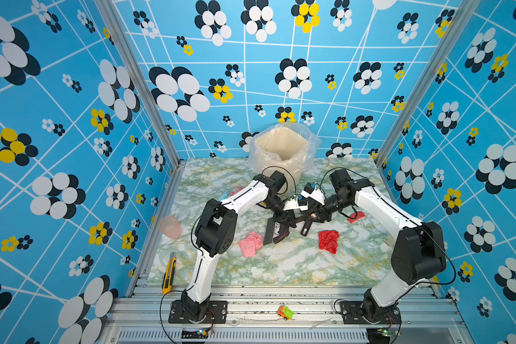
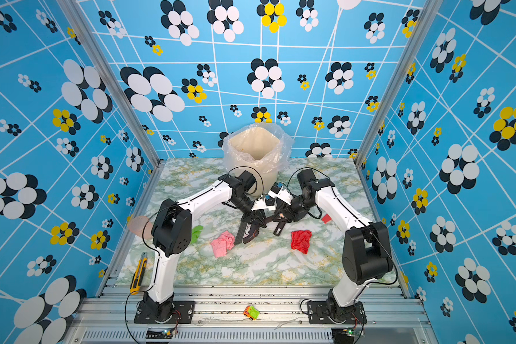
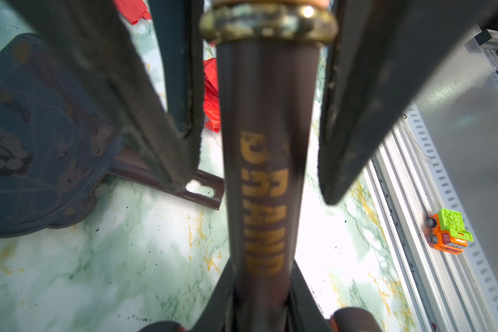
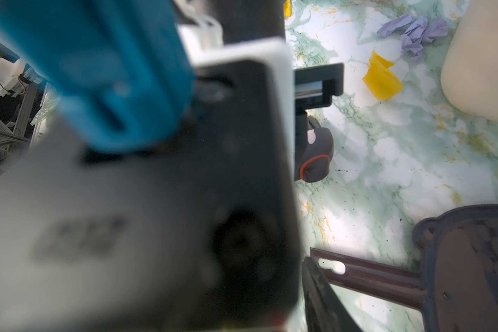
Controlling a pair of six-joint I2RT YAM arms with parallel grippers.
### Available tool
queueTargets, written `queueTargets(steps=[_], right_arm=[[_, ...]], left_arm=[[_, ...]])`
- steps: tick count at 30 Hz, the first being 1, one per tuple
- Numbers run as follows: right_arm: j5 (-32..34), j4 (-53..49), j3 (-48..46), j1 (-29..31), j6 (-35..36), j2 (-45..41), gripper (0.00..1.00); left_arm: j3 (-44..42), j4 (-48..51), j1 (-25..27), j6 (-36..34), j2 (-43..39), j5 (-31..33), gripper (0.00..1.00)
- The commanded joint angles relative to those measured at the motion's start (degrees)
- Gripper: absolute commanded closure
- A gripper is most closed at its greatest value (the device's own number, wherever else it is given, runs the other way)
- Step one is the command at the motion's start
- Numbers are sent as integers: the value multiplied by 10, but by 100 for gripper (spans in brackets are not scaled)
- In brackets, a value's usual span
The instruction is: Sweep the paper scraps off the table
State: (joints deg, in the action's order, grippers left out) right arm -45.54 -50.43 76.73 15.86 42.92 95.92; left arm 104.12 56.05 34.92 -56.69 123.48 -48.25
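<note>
The paper scraps (image 1: 251, 242) are spread over the table (image 1: 280, 268). A pink wad (image 2: 222, 244) and a red wad (image 1: 328, 240) lie toward the front. A smaller red scrap (image 1: 355, 216) lies by the right arm and a green wad (image 2: 196, 233) beside the left arm. A lavender wad (image 4: 414, 31) and a yellow scrap (image 4: 381, 77) lie near the bin (image 1: 283, 149) at the back.

The brush (image 1: 273, 235) is set with its bristles just beside the pink wad. Its handle is clamped between the fingers of the left gripper (image 3: 255, 189). The dustpan (image 3: 41, 143) appears to lie on the table close by. The right gripper (image 1: 312, 219) is placed at the far end of the brush handle. It is not yet clenched on that handle, and the right wrist view is largely blocked by the other wrist.

The step in hand is judged to be tool preparation; no scrap has yet been gathered. For the next move, the dustpan handle must be secured and the pan lip laid flat beside the pink wad. The brush is then to be drawn toward the pan. The two wrists are crowded together, so clearance should be gained first.
</note>
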Motion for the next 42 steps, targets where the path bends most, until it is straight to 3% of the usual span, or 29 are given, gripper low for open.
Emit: queueTargets(steps=[1,13,28,42], right_arm=[[13,-2,-11,6,11,-11,73],[25,-2,-13,8,12,-10,73],[35,13,-23,8,6,-13,61],[38,24,-28,8,0,-12,60]], left_arm=[[31,22,-2,-13,15,-38,100],[52,38,-2,-17,20,-46,100],[50,41,-2,-19,13,-49,100],[33,25,-2,-15,-2,-52,100]])
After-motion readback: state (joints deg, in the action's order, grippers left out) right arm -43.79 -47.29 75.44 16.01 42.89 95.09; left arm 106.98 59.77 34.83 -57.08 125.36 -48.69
